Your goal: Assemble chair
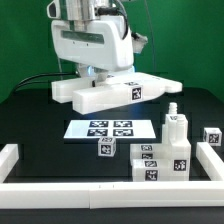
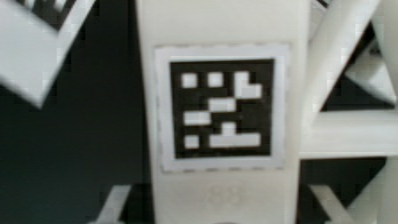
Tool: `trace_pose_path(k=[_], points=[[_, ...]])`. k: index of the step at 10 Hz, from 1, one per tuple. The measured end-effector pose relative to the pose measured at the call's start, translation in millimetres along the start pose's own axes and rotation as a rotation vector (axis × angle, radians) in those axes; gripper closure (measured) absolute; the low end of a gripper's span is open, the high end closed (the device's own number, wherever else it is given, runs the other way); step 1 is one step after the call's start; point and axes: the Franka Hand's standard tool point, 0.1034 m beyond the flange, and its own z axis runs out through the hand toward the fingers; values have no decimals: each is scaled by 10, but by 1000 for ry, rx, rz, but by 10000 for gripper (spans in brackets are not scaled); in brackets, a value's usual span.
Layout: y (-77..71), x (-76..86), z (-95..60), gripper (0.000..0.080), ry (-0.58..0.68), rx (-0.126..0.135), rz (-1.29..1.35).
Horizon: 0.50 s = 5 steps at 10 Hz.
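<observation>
Chair assembly looks to be at an early step: the chair is not yet one thing but loose white parts spread over the black table (image 1: 30, 125). The largest part, an open frame with a tag (image 1: 133, 93) on its near edge, is held up in the gripper above the marker board (image 1: 110, 129). The arm's gripper (image 1: 97, 74) sits right down on it. The wrist view shows a white tagged bar filling the middle of the picture, probably this same frame seen close. Neither view shows the fingertips plainly, but the pincer is clamped on the frame. The step in hand appears to be taking up or placing this frame. Smaller parts wait near the front at the exterior view's right, inside the border rail (image 1: 100, 190): a stepped stack (image 1: 160, 162), a short post (image 1: 175, 122) and a block (image 1: 212, 137). The small cube (image 1: 105, 148) stands just in front of the marker board. The next move likely calls for a firm, level hold on the frame and a clear path past the post and stack.
</observation>
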Motion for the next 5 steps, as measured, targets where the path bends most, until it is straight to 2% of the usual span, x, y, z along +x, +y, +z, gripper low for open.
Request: trace_pose_path(k=[1,2,3,4,5], points=[[-69,-110,28,515,0,33,58],[-150,-250,26,515,1,43,127],[-264,-379,1,515,4,71,207],[-334,-470,-12,515,7,85,248],[-349,-525,6,515,6,73,269]])
